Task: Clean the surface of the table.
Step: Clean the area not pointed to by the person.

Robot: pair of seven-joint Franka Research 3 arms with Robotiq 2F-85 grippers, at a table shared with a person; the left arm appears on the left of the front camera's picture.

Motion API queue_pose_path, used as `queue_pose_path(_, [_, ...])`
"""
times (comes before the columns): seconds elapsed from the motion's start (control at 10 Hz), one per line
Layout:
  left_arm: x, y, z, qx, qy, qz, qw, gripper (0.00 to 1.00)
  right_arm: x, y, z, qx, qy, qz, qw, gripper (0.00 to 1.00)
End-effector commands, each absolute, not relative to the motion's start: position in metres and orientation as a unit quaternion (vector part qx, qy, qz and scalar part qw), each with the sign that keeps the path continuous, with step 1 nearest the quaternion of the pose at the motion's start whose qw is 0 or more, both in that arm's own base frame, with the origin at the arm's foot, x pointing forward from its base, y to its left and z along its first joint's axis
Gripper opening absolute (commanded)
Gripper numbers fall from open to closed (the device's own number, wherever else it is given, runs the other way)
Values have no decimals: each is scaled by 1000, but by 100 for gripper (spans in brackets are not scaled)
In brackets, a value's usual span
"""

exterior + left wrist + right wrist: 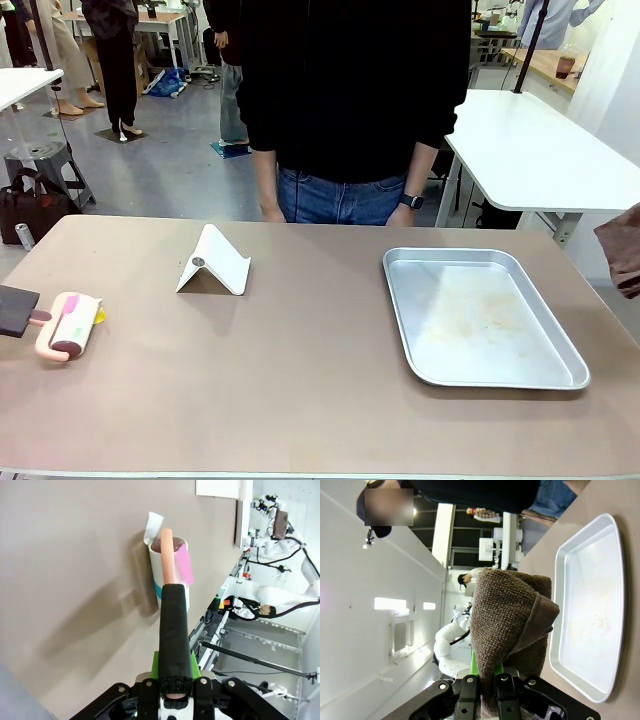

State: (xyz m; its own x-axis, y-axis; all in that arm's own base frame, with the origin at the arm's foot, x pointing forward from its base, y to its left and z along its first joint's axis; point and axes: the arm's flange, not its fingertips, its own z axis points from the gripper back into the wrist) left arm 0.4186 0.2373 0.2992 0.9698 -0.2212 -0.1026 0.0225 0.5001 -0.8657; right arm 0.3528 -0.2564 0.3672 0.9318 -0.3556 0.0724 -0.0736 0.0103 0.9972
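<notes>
Table (300, 400): wide, flat, matte beige-brown top, rigid and heavy by the look of it. It is not a thing to grasp. It is worked by pressing a tool down and dragging it across. The finish looks smooth, so I expect a roller to run freely and a cloth to slide with little drag. Firm downward pressure should be safe.

Left gripper (18, 310): clamped on the pink handle of a lint roller (68, 325). The left wrist view shows the handle running straight out from between the closed fingers (172, 630) to the roller drum (172, 570). The drum lies at the table's left edge and appears to touch the top, with its shadow tight against it. A loose flap of sheet sticks out at one end.

Right gripper (495, 687): closed on a folded brown cloth (512, 625), soft and thick, draped over the fingers. The cloth (625, 250) is held up in the air by the table's right edge, clear of the top.

Obstacles on the table: a white folded stand (213, 262) left of centre and a metal tray (560, 345) at right, near the cloth. The open stretch between roller and stand looks like the easiest start.
</notes>
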Motion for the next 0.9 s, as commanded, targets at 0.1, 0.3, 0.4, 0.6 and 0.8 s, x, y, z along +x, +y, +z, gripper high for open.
queue_pose_path(0.1, [409,191,290,-470,129,-80,870,22,353,-256,369,696,-156,-100,693,10])
queue_pose_path(0.3, [414,167,290,-470,139,-90,867,22,353,-256,369,696,-156,-100,693,10])
queue_pose_path(0.4, [419,159,290,-469,141,-90,868,22,353,-256,369,696,-156,-100,693,10])
queue_pose_path(0.6, [435,151,291,-479,147,-86,861,22,353,-256,369,696,-156,-100,693,10])
queue_pose_path(0.8, [450,147,306,-533,132,-88,831,22,353,-256,369,696,-156,-100,693,10])
